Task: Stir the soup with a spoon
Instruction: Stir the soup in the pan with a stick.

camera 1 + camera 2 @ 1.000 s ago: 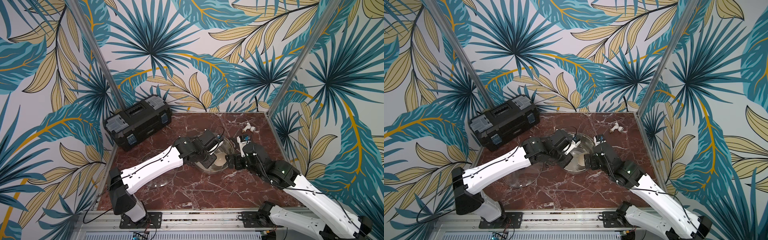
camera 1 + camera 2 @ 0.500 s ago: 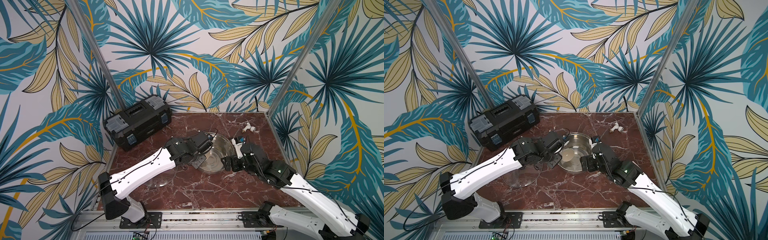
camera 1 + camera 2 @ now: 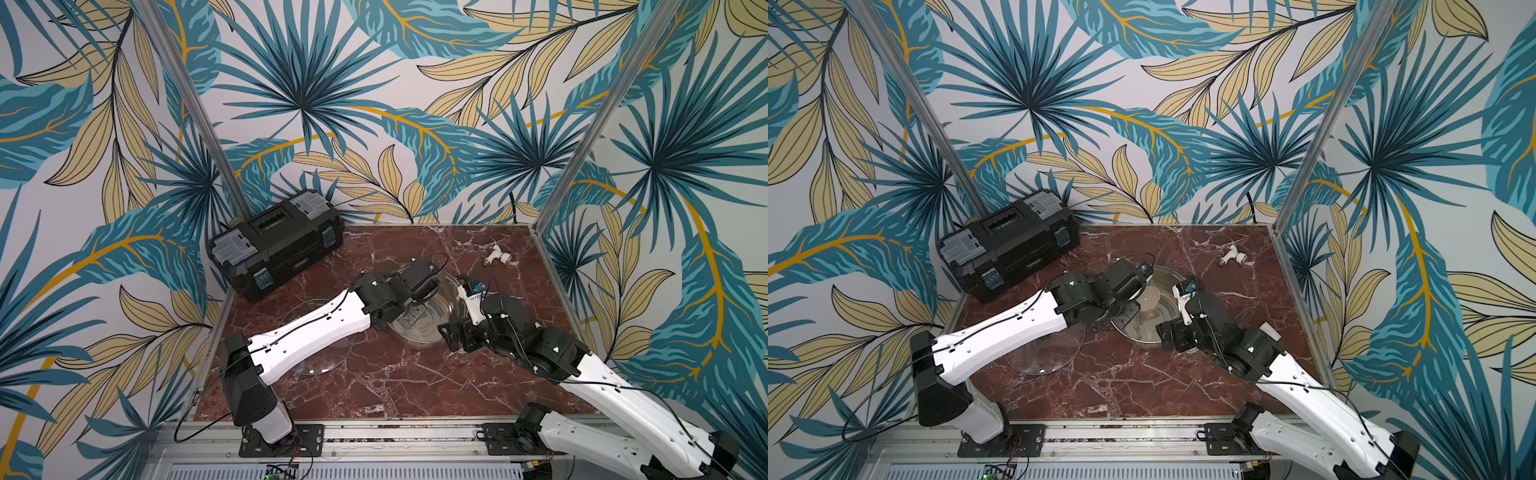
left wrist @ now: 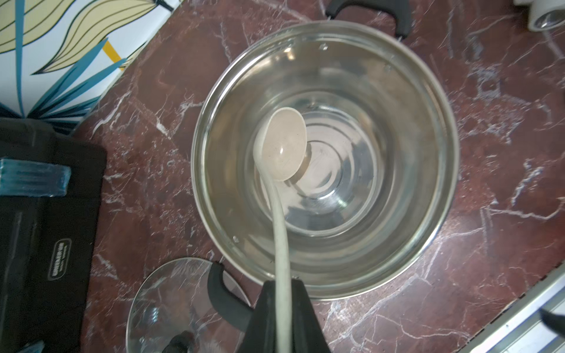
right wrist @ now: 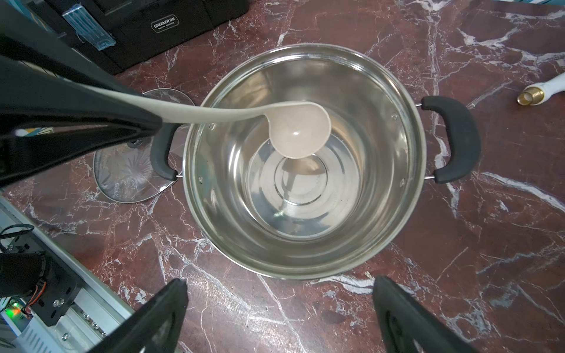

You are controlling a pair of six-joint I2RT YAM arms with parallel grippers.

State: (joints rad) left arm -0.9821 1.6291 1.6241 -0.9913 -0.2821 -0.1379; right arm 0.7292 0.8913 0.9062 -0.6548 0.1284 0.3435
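Left fingers [image 4: 260, 324] pinch tight on the handle of the spoon [image 4: 281, 146]; right fingers [image 5: 165, 318] gape wide, empty.
Seen from above, its long axis runs from nine o'clock of the pot [image 5: 406, 195] to centre; right fingers sit at five o'clock.

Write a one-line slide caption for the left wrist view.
Left end effector grips a beige ladle, bowl over the empty steel pot; glass lid alongside.

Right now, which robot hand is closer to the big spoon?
Left. The left hand is shut on the handle of the spoon, with its bowl over the open pot. The right hand hovers open just outside the pot's rim, not touching the spoon.
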